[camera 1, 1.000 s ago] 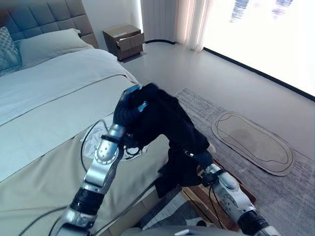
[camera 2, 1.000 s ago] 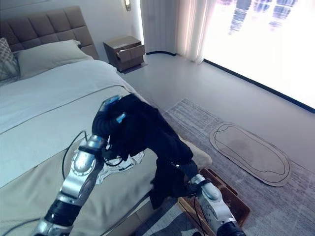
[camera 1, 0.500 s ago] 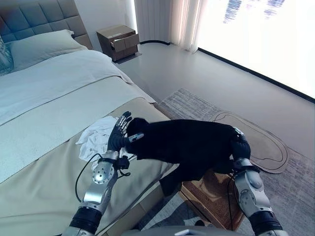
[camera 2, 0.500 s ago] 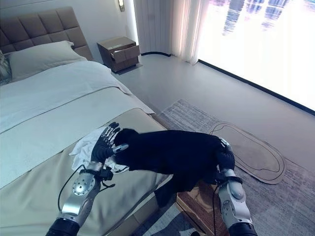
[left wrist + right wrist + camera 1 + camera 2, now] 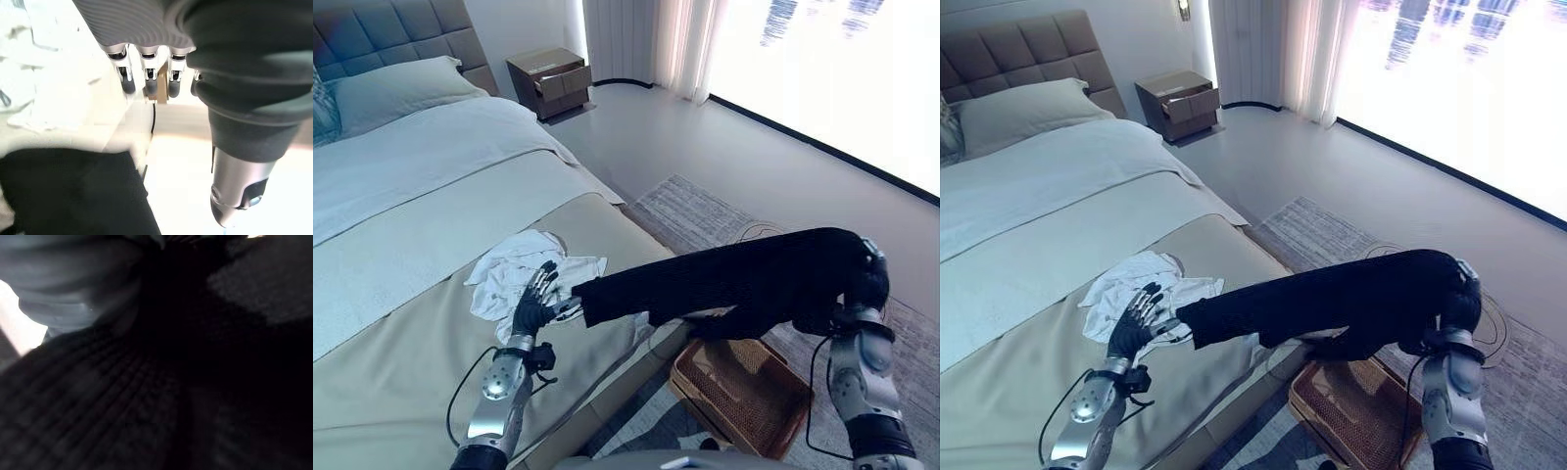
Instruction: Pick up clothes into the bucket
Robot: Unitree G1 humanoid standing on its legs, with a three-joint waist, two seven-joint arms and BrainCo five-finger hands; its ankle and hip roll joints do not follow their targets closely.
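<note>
While the right robot hand [image 5: 869,284] holds one end of the black garment [image 5: 734,284] up above the wicker basket [image 5: 741,397] on the floor, its fingers are buried in the cloth, so their grip cannot be told. From there the garment stretches back to the bed [image 5: 421,245], its other end just beside the left robot hand [image 5: 534,308], which hovers with fingers straight above the white clothes [image 5: 514,274]

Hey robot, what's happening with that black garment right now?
Right robot hand holds black garment stretched above wicker basket. Left robot hand open beside its far end. White cloth on bed.
</note>
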